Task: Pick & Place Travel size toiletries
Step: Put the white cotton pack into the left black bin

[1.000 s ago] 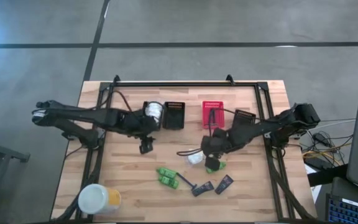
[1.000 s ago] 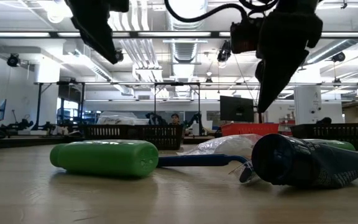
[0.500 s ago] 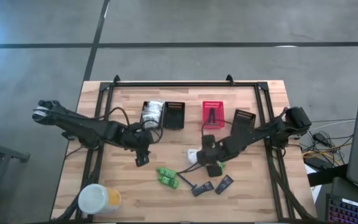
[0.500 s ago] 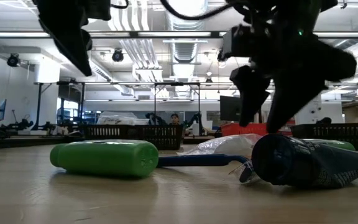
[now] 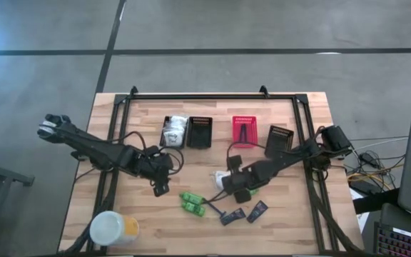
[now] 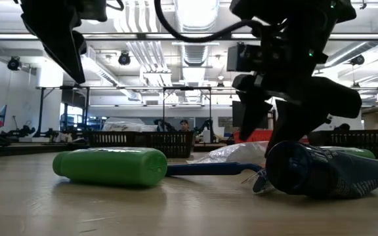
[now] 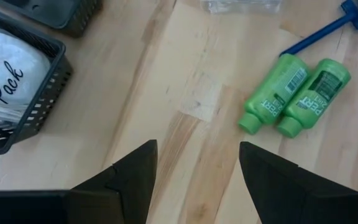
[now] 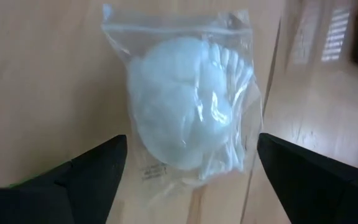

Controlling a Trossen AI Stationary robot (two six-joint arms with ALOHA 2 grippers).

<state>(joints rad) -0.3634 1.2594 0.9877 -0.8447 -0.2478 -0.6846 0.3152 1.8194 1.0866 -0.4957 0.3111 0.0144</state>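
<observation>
The right gripper (image 8: 188,186) hangs low over a clear packet (image 8: 191,109) of white cotton lying on the tabletop (image 8: 48,81), its fingers (image 8: 92,171) spread with the packet between and just ahead of them. The left gripper's (image 7: 194,180) fingers (image 7: 132,174) are spread too, over bare wood, with two green bottles (image 7: 294,93) ahead of them.

Two bright green bottles (image 7: 294,93) with dark label print. Razor (image 7: 328,22) blue. Clear packet (image 8: 188,112), white contents. Baskets: one red (image 5: 245,130), others black (image 5: 200,132), all slotted. Pale wood table (image 5: 141,214). White-yellow tub (image 5: 113,230).
</observation>
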